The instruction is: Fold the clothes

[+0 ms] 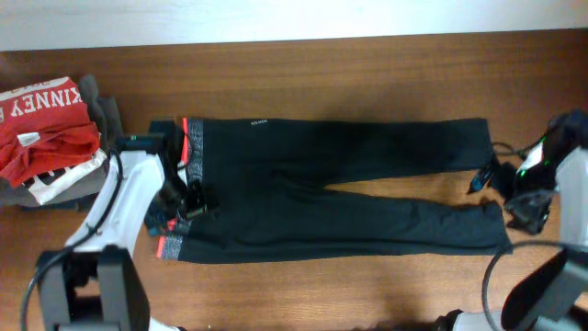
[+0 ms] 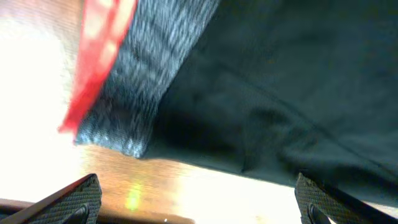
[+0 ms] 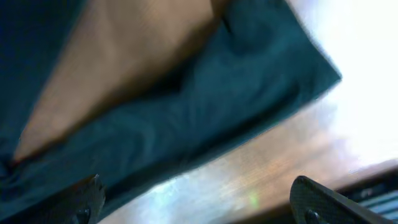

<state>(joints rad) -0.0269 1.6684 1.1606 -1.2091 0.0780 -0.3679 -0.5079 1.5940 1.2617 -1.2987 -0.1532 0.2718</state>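
The black pants lie flat across the wooden table, grey waistband with red-orange trim at the left, leg ends at the right. My left gripper hovers over the waistband's near corner, open and empty; its wrist view shows that corner just beyond the fingers. My right gripper is open and empty beside the near leg's hem; its wrist view shows the hem ahead of the fingers.
A red T-shirt with white lettering lies on folded grey garments at the far left. The table's front edge runs close below the pants. A white wall strip borders the back.
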